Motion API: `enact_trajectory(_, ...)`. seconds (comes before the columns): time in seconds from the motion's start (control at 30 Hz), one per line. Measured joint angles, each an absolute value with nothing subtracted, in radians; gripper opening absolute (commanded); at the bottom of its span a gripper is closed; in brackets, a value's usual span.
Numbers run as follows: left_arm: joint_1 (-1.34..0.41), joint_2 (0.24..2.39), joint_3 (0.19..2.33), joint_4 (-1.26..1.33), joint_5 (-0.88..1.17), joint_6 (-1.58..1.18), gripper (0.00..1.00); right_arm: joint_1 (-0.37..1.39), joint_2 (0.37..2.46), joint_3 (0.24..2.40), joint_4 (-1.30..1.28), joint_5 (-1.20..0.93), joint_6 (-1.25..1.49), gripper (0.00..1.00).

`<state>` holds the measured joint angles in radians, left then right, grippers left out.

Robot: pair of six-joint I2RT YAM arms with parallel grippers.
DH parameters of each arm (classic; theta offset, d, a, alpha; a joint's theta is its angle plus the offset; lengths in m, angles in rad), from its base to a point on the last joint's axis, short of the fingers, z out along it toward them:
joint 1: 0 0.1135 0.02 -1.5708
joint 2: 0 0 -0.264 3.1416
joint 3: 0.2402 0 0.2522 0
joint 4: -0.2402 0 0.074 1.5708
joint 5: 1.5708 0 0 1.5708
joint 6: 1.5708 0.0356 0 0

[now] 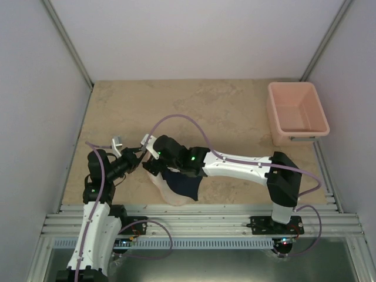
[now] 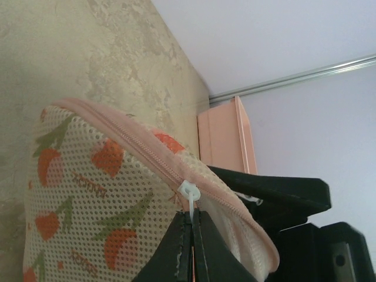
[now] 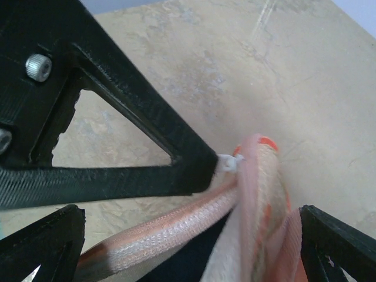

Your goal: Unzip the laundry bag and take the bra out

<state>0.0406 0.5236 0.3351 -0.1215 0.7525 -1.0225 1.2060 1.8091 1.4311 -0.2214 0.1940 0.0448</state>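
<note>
The laundry bag (image 1: pixel 170 192) is a mesh pouch with an orange tulip print (image 2: pixel 88 194) and lies near the table's front edge. My left gripper (image 2: pixel 192 212) is shut on the white zip pull (image 2: pixel 188 190) at the bag's pink zip trim (image 3: pixel 176 226). The bag's mouth is partly open, and the dark navy bra (image 1: pixel 183 183) shows inside it (image 3: pixel 176 267). My right gripper (image 3: pixel 191 214) stands open, its fingers (image 3: pixel 338 247) on either side of the bag's opened edge, holding nothing. In the top view the two grippers (image 1: pixel 140 157) (image 1: pixel 154 167) meet at the bag's left end.
A rigid pink plastic tub (image 1: pixel 296 113) stands at the back right of the table, and its corner (image 2: pixel 226 141) shows in the left wrist view. The left gripper's black finger (image 3: pixel 135 117) fills the upper left of the right wrist view. Grey walls enclose the tan tabletop (image 1: pixel 205 106).
</note>
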Motion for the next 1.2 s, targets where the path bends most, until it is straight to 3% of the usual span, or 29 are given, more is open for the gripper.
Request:
enact_trajectory(0.07,0.041,0.523,0.335,-0.122,0.752,-1.023,0.0,1.22,1.835,1.445,-0.223,0.218,0.06,0.96)
enact_trajectory(0.13,0.041,0.523,0.335,-0.125,0.749,-1.023,0.0,1.227,1.857,1.455,-0.225,0.245,0.071,0.86)
enact_trajectory(0.23,0.041,0.523,0.335,-0.132,0.743,-1.023,0.0,1.235,1.877,1.458,-0.24,0.287,0.077,0.48)
enact_trajectory(0.4,0.041,0.527,0.332,-0.143,0.734,-1.025,0.0,1.229,1.879,1.433,-0.247,0.352,0.083,0.02)
enact_trajectory(0.73,0.04,0.585,0.286,-0.16,0.727,-1.03,0.0,1.205,1.762,1.232,-0.17,0.36,0.017,0.0)
enact_trajectory(0.97,0.036,0.662,0.237,-0.168,0.744,-1.03,0.0,1.153,1.517,0.97,-0.041,0.212,-0.125,0.0)
enact_trajectory(1.2,-0.007,0.766,0.22,-0.105,0.801,-1.028,0.0,1.054,1.401,0.864,-0.002,0.052,-0.211,0.0)
